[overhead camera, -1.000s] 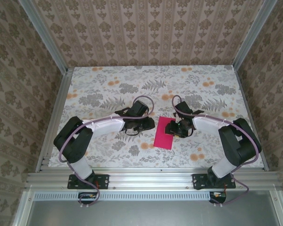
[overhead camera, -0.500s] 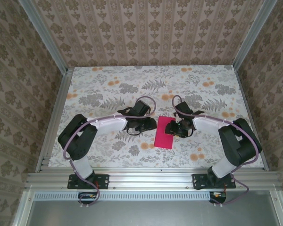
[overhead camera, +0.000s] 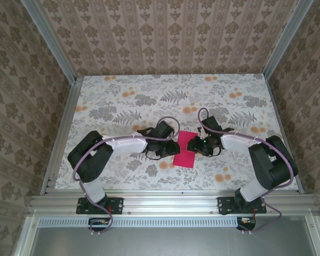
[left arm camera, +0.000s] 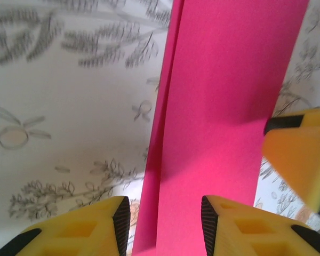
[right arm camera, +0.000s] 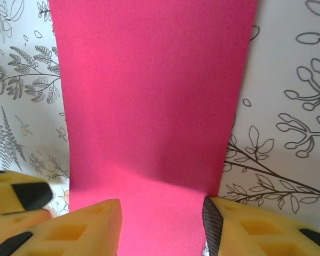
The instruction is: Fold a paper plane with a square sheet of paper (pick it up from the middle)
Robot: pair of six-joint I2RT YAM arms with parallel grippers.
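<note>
Between the two arms on the floral counter (overhead camera: 122, 101), the square sheet of paper (overhead camera: 184, 151) lies folded in half, a narrow magenta strip. The left gripper (left arm camera: 164, 214) holds its jaws apart astride the layered edge. The right gripper (right arm camera: 162, 216) holds its jaws apart over the middle of its right long side, possibly touching it. Centre creasing seems underway; next come precise corner folds.
</note>
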